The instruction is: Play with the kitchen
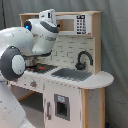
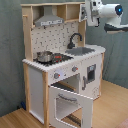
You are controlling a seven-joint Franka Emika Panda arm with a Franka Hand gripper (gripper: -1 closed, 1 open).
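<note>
Play kitchen [image 2: 60, 75], pale wood, standing on the floor with oven door [image 2: 70, 102] swung open sideways and pot [image 2: 44, 56] on stove; gripper [image 2: 91, 11] at upper shelf, jaw state indeterminable; pushing the microwave door shut, next move requires further pushing at the same height.

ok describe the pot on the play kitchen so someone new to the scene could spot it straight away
Find the play kitchen of pale wood and white panels. On its stove, under the grey hood, sits the pot. It is shiny metal, the only loose item on the counter; the black faucet stands at the sink alongside.
</note>
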